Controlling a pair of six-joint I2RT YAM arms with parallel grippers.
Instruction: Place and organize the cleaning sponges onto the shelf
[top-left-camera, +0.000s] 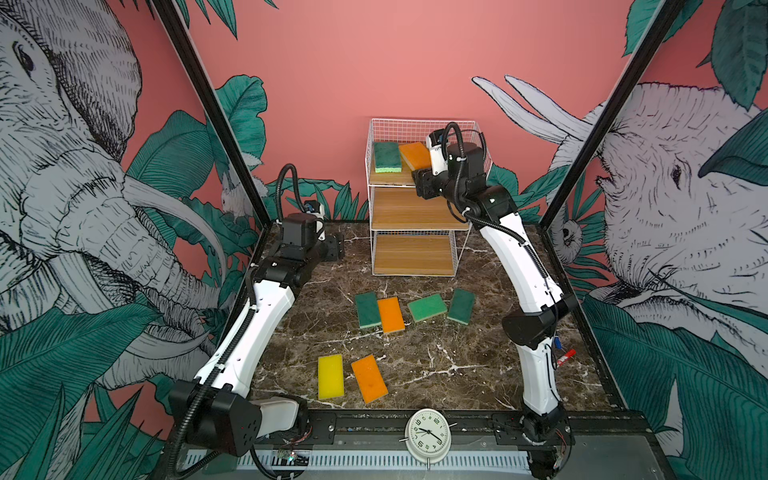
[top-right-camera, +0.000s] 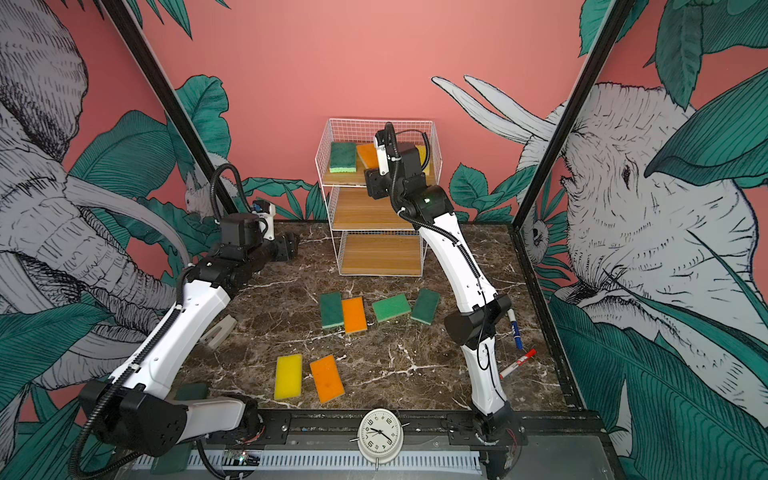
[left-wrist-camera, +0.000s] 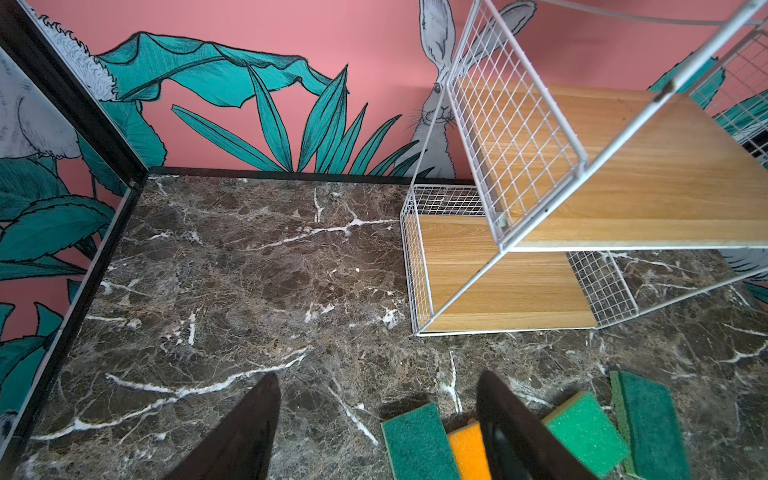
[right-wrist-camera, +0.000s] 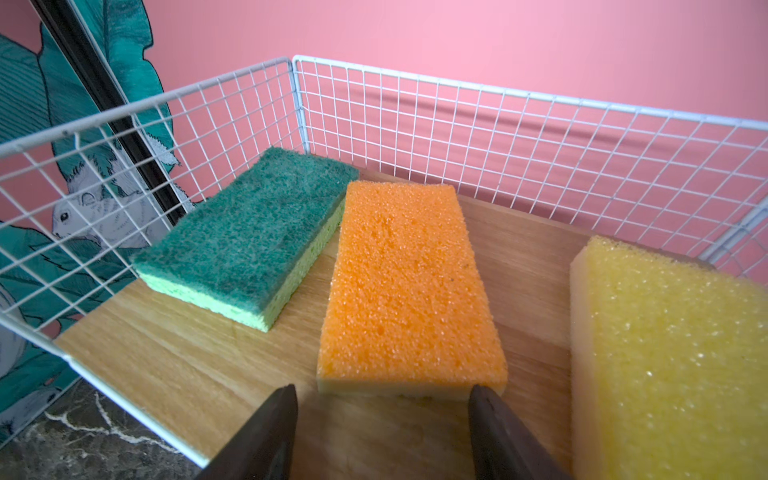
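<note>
Pink jungle walls (top-left-camera: 374, 62) stand around a dark marble tabletop (top-left-camera: 436, 374). On it stands the shelf (top-left-camera: 415, 212). Its top board (right-wrist-camera: 187, 365) holds a green sponge (right-wrist-camera: 245, 241), an orange sponge (right-wrist-camera: 407, 286) and a yellow sponge (right-wrist-camera: 673, 357), side by side. The right claw (right-wrist-camera: 382, 388) is wide and empty, its tips just at the orange sponge's near end. The left claw (left-wrist-camera: 377, 374), left of the shelf, is wide and empty too. In front of the shelf, six more sponges (top-left-camera: 427, 307) lie on the tabletop.
</note>
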